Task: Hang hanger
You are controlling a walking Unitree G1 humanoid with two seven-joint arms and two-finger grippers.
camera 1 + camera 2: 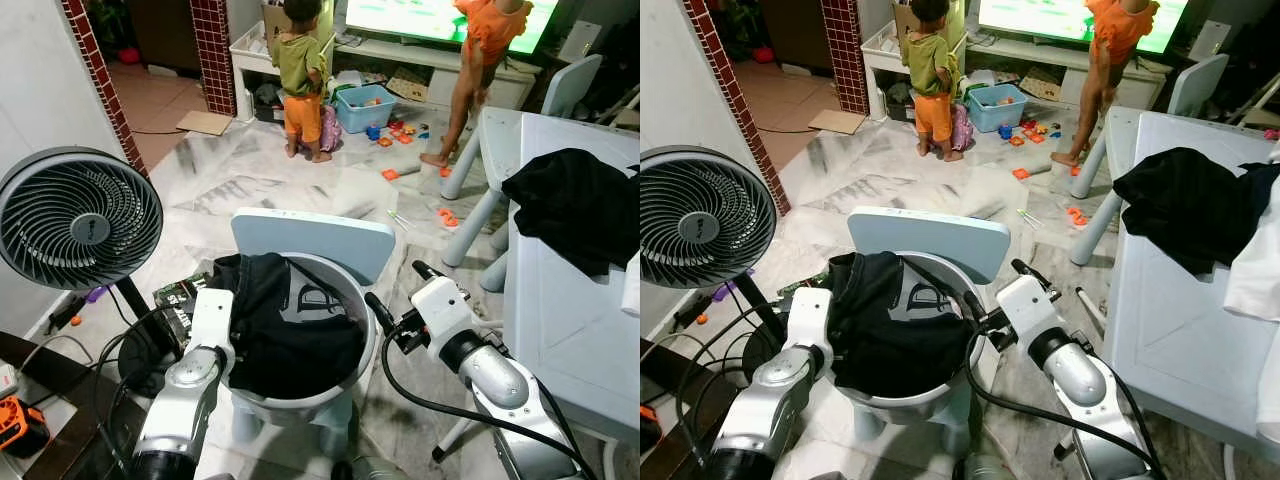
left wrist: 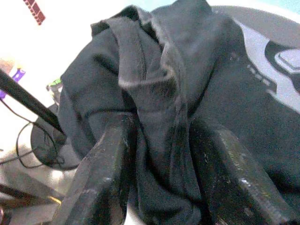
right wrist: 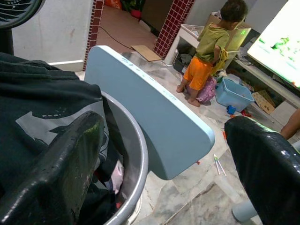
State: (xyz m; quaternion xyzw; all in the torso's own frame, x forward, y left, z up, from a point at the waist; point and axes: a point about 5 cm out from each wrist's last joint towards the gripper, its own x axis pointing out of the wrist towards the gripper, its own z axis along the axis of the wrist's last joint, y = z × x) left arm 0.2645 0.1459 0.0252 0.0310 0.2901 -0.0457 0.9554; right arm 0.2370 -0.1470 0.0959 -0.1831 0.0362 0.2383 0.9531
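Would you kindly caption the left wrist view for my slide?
Left gripper with jaws closed around a fold of the black shirt lying in the grey basin.

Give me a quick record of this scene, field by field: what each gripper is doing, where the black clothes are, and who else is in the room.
left gripper: fingers closed around a fold of the black garment
right gripper: open, beside the basin's rim
basin: grey, round, on a light blue chair
table: second black garment on it
fan: on the robot's left
people: two, standing near the TV
hanger: none visible
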